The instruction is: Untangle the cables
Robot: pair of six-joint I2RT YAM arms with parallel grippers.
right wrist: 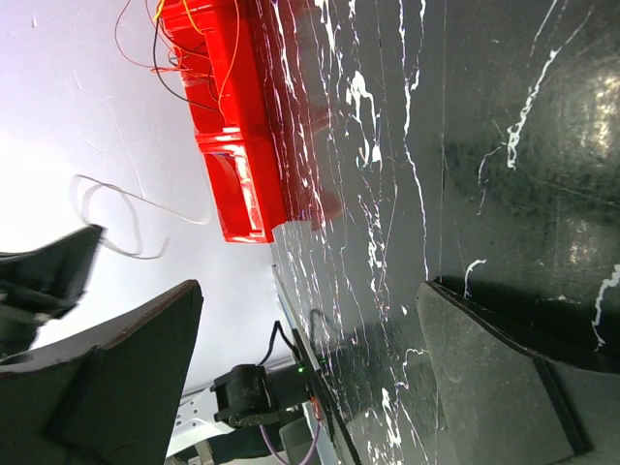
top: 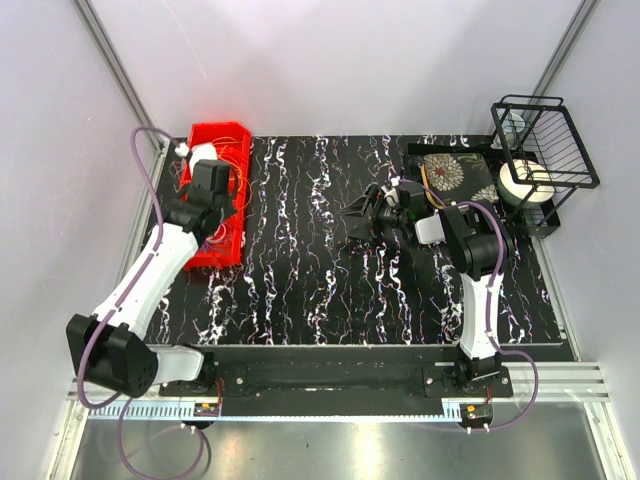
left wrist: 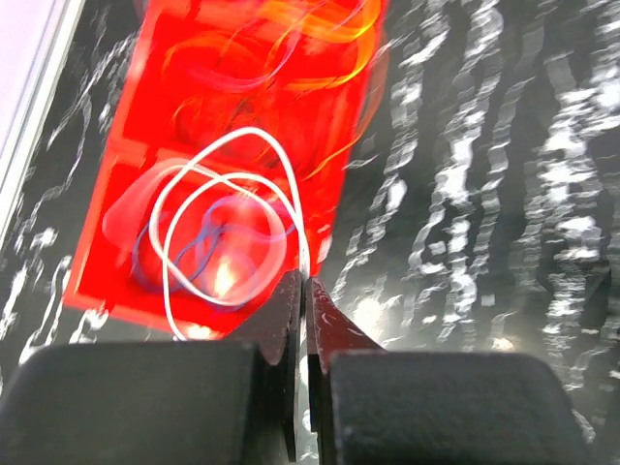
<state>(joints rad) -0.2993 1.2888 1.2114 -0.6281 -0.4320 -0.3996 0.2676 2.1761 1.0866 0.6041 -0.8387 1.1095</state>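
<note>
White left arm point(top: 150, 272) and right arm point(top: 481, 300), black joints, purple cables point(top: 136, 152).

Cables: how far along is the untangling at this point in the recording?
Early. Done: in the top view no cable lies outside the red bin. In hand: the left gripper is shut on a white cable loop, held above the bin. Left: the orange and yellow tangle at the bin's far end and a blue loop nearer the gripper. The right gripper is open and empty.
</note>
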